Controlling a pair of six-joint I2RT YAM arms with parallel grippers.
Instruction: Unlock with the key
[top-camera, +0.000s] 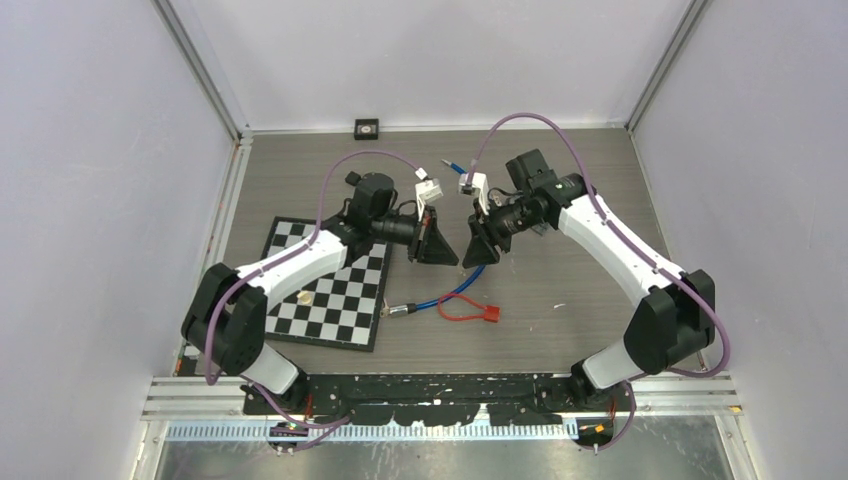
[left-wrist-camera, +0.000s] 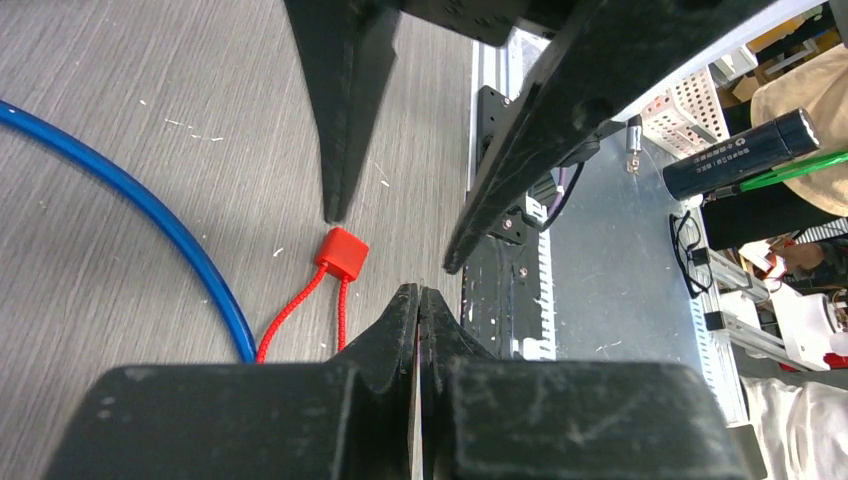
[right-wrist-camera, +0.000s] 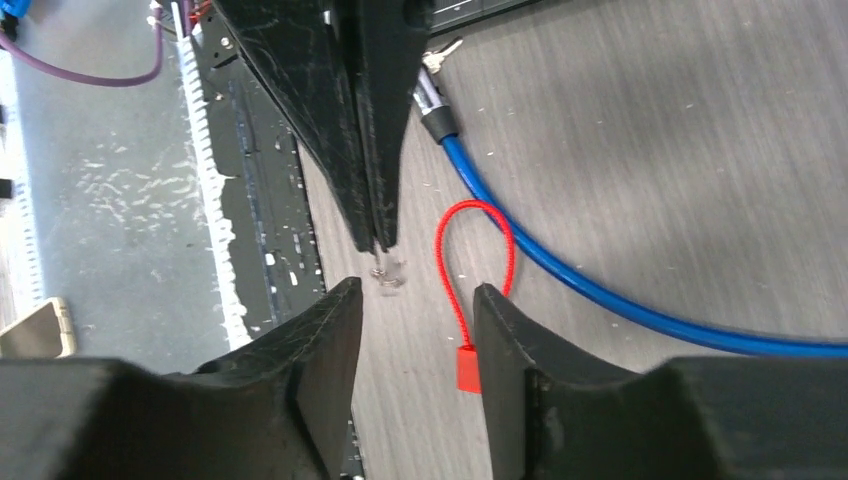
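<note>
My two grippers meet tip to tip above the middle of the table. The left gripper (top-camera: 452, 258) (left-wrist-camera: 418, 290) (right-wrist-camera: 378, 245) is shut, jaws pressed together. The right gripper (top-camera: 468, 262) (right-wrist-camera: 415, 290) (left-wrist-camera: 390, 240) stands open facing it. A small blurred metallic piece (right-wrist-camera: 385, 276), apparently the key, shows just beyond the left fingertips; I cannot tell whether it is held. On the table below lies the lock's blue cable (top-camera: 455, 292) (left-wrist-camera: 130, 195) (right-wrist-camera: 600, 290) with its metal end (top-camera: 400, 310) (right-wrist-camera: 435, 95). A red cord loop with a tag (top-camera: 470, 312) (left-wrist-camera: 342, 252) (right-wrist-camera: 467, 370) lies beside it.
A checkerboard (top-camera: 330, 290) lies at the left under the left arm, with a small round piece (top-camera: 304, 298) on it. A small black box (top-camera: 367, 127) sits at the back wall. The black mounting rail (top-camera: 450, 385) runs along the near edge.
</note>
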